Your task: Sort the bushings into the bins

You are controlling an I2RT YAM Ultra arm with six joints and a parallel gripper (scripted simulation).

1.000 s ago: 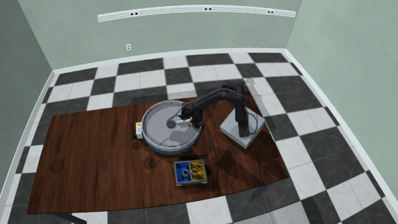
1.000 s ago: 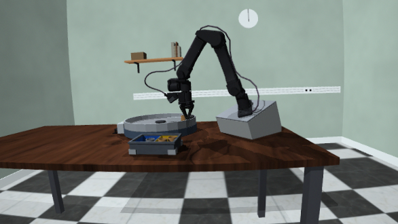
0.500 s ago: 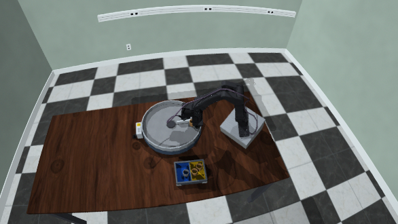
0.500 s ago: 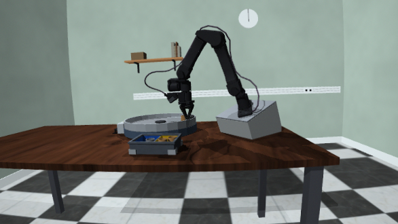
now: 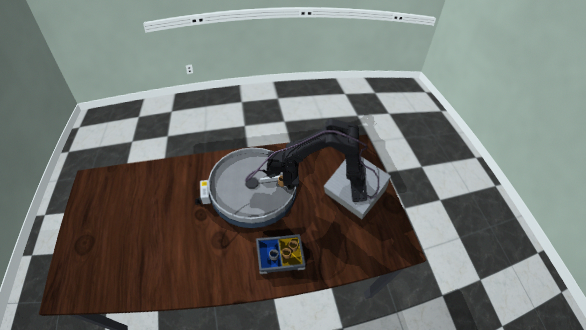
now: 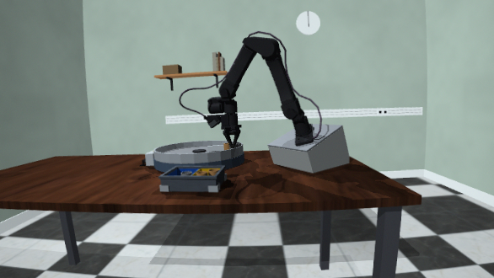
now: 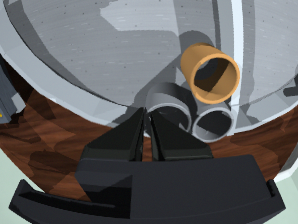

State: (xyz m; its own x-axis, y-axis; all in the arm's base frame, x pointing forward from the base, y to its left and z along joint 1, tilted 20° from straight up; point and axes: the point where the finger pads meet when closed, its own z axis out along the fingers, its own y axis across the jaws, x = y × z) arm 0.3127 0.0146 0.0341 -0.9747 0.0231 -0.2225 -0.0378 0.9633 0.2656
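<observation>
Pinching the wall of a grey steel tubular bushing point(image 7: 166, 102) at the round grey turntable point(image 5: 226, 207) rim, beside a bronze bushing point(image 7: 210, 74), the nearly closed gripper point(image 7: 148, 123) should lift straight up.

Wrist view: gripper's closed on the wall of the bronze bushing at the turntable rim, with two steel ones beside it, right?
Not quite. The wrist view shows the gripper shut on the wall of a steel bushing, not the bronze bushing, which lies free beside it at the turntable rim. So only one other steel bushing is there.
</observation>
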